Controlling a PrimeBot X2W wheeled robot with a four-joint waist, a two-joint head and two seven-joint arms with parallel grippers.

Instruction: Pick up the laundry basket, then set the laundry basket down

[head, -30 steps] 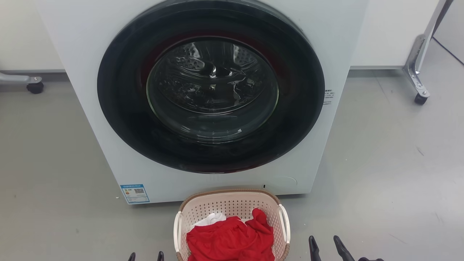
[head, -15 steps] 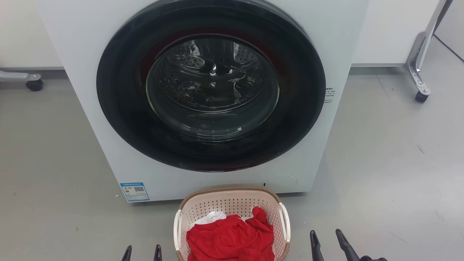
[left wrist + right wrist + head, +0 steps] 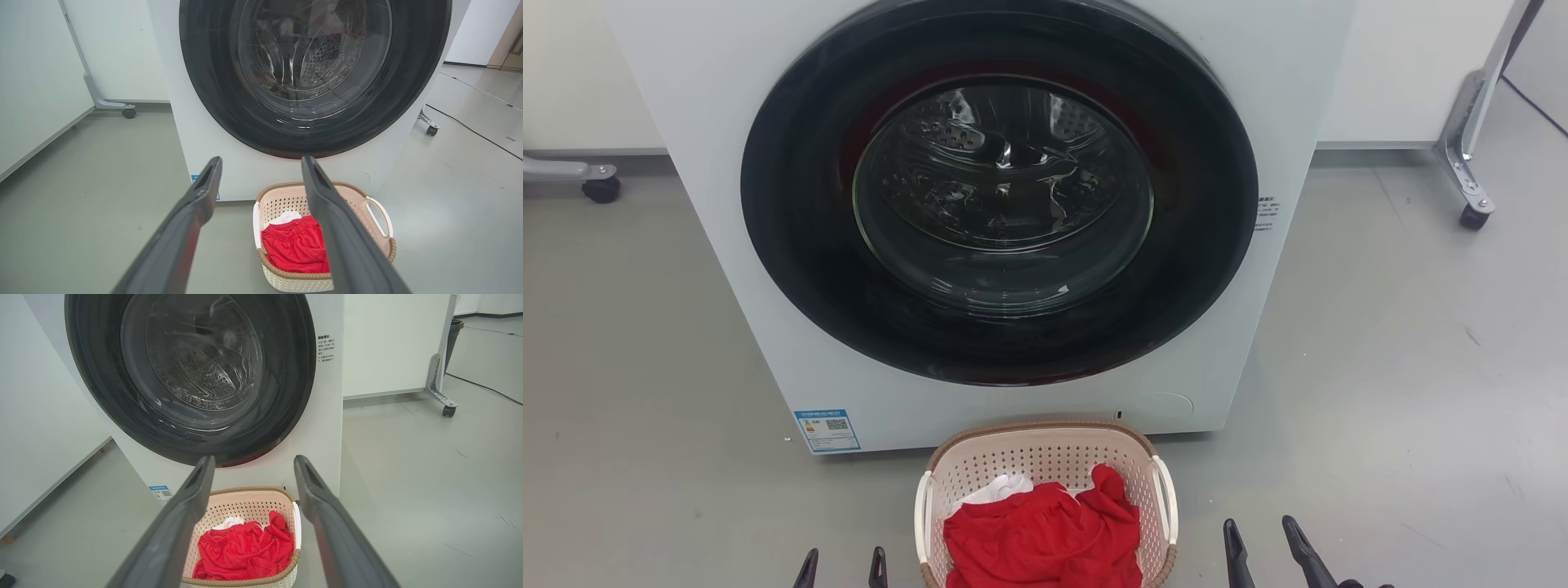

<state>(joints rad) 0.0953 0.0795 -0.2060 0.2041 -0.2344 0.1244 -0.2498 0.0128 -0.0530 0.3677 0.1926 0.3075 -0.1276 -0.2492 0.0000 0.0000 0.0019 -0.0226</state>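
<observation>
The laundry basket, cream-pink with perforated walls, a brown woven-look rim and white loop handles, stands on the grey floor just in front of the washer. It holds a red garment over something white. My left gripper is open at the bottom edge, left of the basket and apart from it. Open too, my right gripper sits to the basket's right, touching nothing. The left wrist view has the basket beyond the open left gripper. The right wrist view has the basket below the open right gripper.
A white front-loading washer with a big dark round door shut rises right behind the basket. Wheeled metal stand legs stand at the far right and another caster at the far left. Open grey floor lies on both sides.
Both grippers' fingertips have come up a little from the bottom edge, the left more than the right. The basket stays on the floor; the view has shifted slightly.
</observation>
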